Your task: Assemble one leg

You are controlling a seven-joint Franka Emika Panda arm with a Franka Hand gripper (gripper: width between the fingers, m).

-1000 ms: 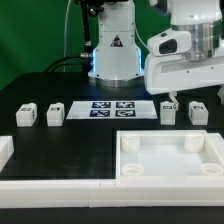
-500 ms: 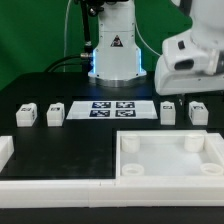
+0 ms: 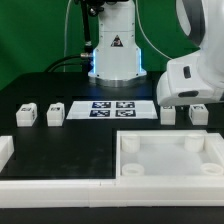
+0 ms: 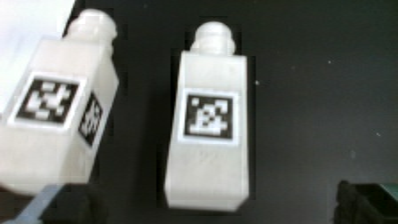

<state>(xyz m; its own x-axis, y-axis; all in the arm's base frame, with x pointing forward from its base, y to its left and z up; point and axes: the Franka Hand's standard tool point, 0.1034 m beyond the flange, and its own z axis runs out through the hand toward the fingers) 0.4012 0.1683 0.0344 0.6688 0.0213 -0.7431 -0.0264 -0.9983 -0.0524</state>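
White leg (image 4: pixel 214 125) lies flat on the black table (image 3: pixel 60 140), centred under my gripper (image 4: pixel 214 203), a neighbour leg (image 4: pixel 63 100) just beside it. Fingers (image 4: pixel 50 205) stand wide, nothing held. I judge this the approach to the pick. Next I'd descend straight, straddling only this leg, not the neighbour, then close and carry it to the tray piece (image 3: pixel 165 180).

Arm (image 3: pixel 196 60) low, tool (image 4: pixel 214 203) tilted, jaws apart
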